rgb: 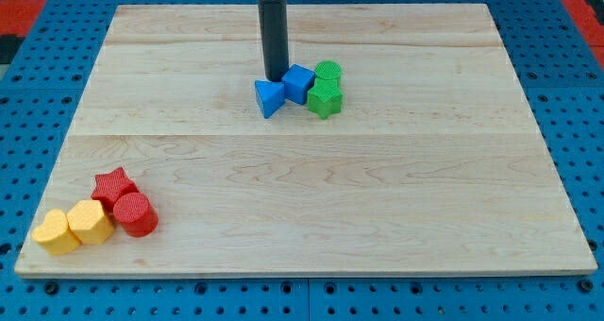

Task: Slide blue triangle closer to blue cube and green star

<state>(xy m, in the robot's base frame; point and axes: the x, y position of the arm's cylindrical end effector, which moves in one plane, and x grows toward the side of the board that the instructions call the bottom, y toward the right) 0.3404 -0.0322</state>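
Observation:
The blue triangle (269, 97) lies on the wooden board above its middle. It touches the blue cube (298, 82) on its right. The green star (324, 98) sits right of the cube, touching it, with a green cylinder (328, 73) just above the star. My tip (275, 78) stands just above the blue triangle and at the left of the blue cube, close to or touching both.
At the view's bottom left sit a red star (113, 186), a red cylinder (135, 213), a yellow hexagonal block (91, 221) and a yellow heart-like block (56, 232), bunched together. The wooden board (377, 198) rests on a blue pegboard.

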